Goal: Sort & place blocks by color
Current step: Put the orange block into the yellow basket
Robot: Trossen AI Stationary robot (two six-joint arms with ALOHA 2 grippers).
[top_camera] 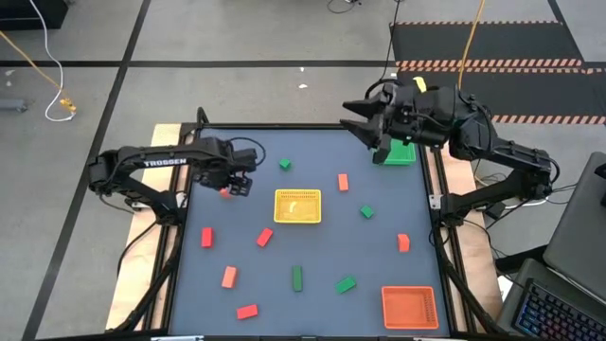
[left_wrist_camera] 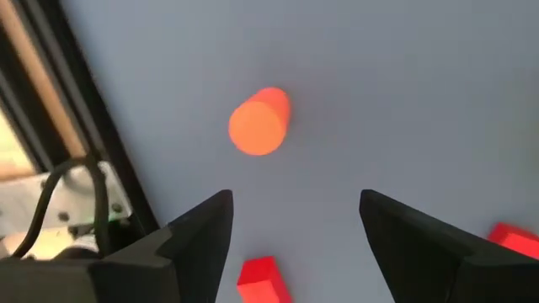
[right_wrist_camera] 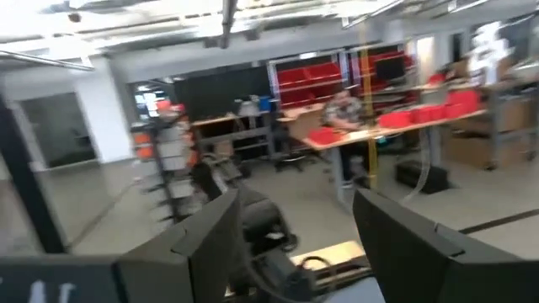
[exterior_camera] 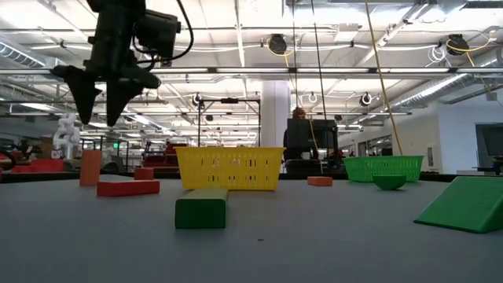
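Observation:
Small red, orange-red and green blocks are scattered on the grey table (top_camera: 312, 251), among them a green bar (exterior_camera: 201, 208) and a red bar (exterior_camera: 128, 188) near the front. My left gripper (top_camera: 233, 184) (exterior_camera: 102, 98) (left_wrist_camera: 295, 220) hangs open above the table's left part, fingers pointing down. An orange-red block (left_wrist_camera: 259, 122) (top_camera: 225, 192) stands on the table just beyond its fingertips, untouched. My right gripper (top_camera: 348, 116) (right_wrist_camera: 290, 215) is open and raised over the far edge, beside the green tray (top_camera: 401, 152), pointing left into the room.
A yellow tray (top_camera: 297, 206) (exterior_camera: 229, 167) sits mid-table, a green tray (exterior_camera: 383, 167) at the far right corner and an orange tray (top_camera: 409, 305) at the near right corner. The black table frame (left_wrist_camera: 93, 143) runs close to my left gripper. A person (right_wrist_camera: 344, 108) sits far off.

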